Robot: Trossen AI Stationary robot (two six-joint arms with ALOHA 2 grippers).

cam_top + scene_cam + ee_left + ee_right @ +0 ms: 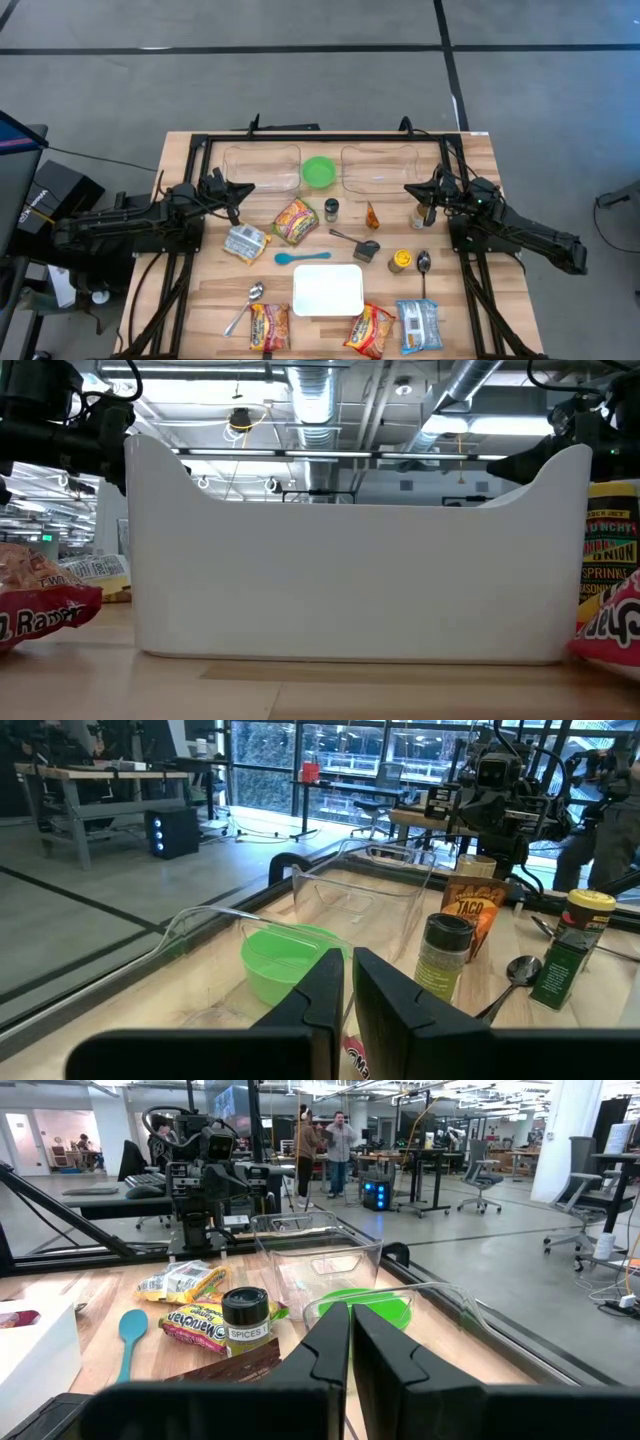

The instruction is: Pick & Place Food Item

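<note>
We take the round green plastic bowl (319,171) as ref. landmark. Left gripper (243,189): fingers (325,988) closed, nothing between them, no contact w/ any item; it sits just left of the bowl. Right gripper (412,190): fingers (330,1342) closed, empty, well to the bowl's right. Task item, an orange-yellow noodle packet (295,220), lies flat on the wooden table (200,310) just below-left of the bowl, apart from both grippers.
</note>
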